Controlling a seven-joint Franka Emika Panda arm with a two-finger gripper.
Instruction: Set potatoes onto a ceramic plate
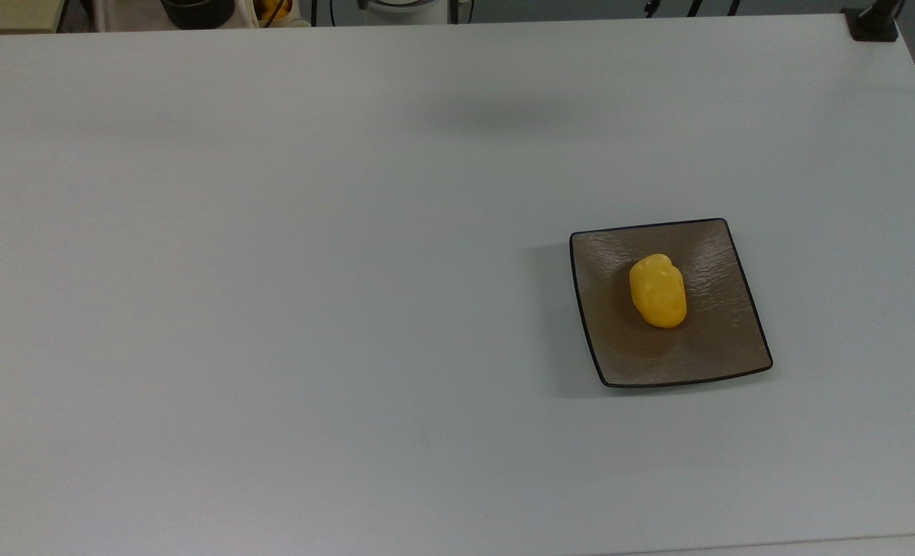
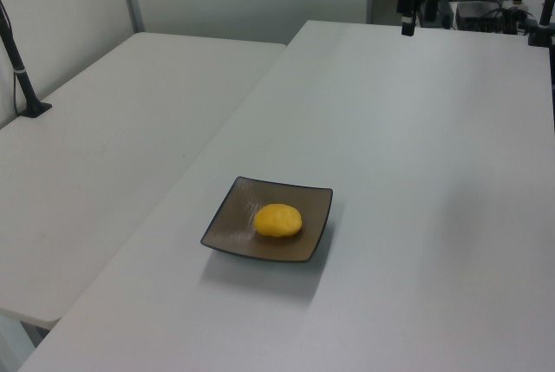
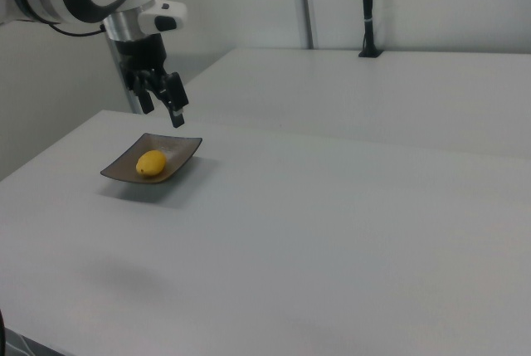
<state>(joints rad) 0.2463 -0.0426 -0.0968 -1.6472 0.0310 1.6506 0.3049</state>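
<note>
Since the yellow potato (image 1: 658,291) lies at the centre of the square ceramic plate (image 1: 723,351), the placing step reads as done. Plate: toward 3 o'clock on the white counter (image 1: 272,309) in the top view. Gripper (image 3: 163,98): raised clear of the plate, jaws spread, holding nothing. Next move: likely none but retreat. Brands, labels, writing: none legible.
</note>
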